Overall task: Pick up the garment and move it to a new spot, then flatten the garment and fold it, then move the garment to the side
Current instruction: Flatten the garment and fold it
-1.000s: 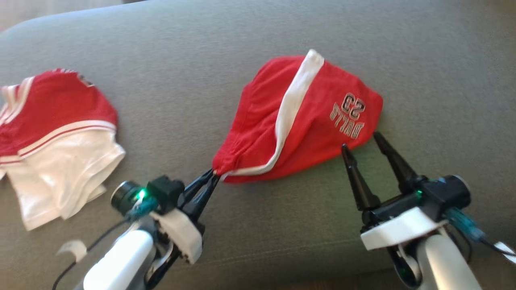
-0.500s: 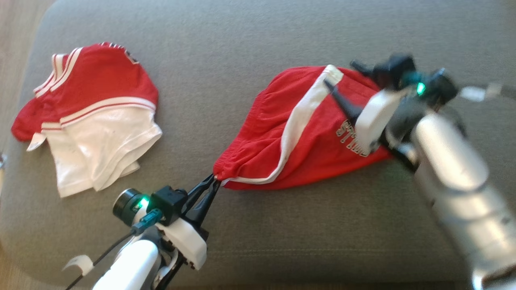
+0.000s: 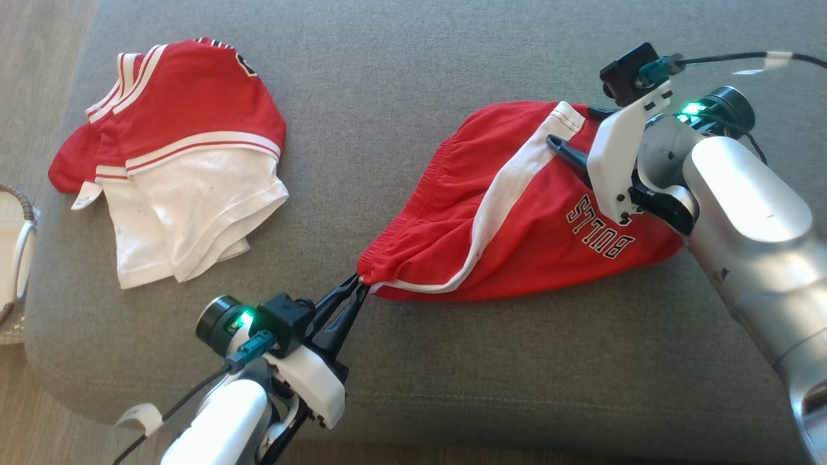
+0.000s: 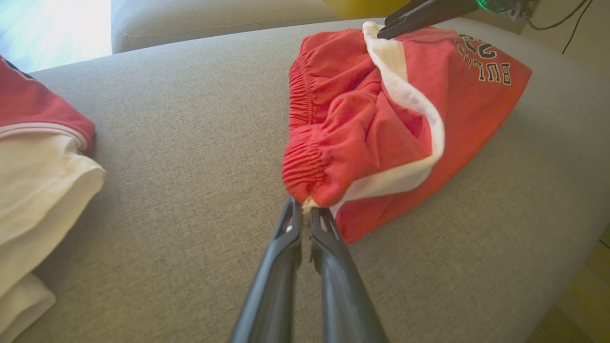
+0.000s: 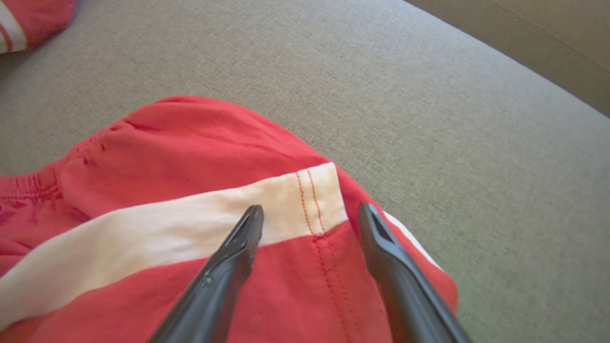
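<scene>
Right now the red shorts [image 3: 517, 239] lie crumpled on the grey cushion [image 3: 387, 77], "BULLS" printed on one leg, upside down to the robot. The left claw [image 3: 360, 285] pinches the waistband corner; the right claw [image 5: 310, 208] hovers spread wide over the white stripe [image 5: 143, 233] at its far end.

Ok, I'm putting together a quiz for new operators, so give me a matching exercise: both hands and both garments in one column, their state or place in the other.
1 left hand
2 right hand
3 red shorts
4 red-and-white shirt

A open, over the white stripe's end
B lying apart on the cushion, to the robot's left
C shut, pinching red cloth
D bearing BULLS lettering

Pairs: 1-C, 2-A, 3-D, 4-B.
</scene>
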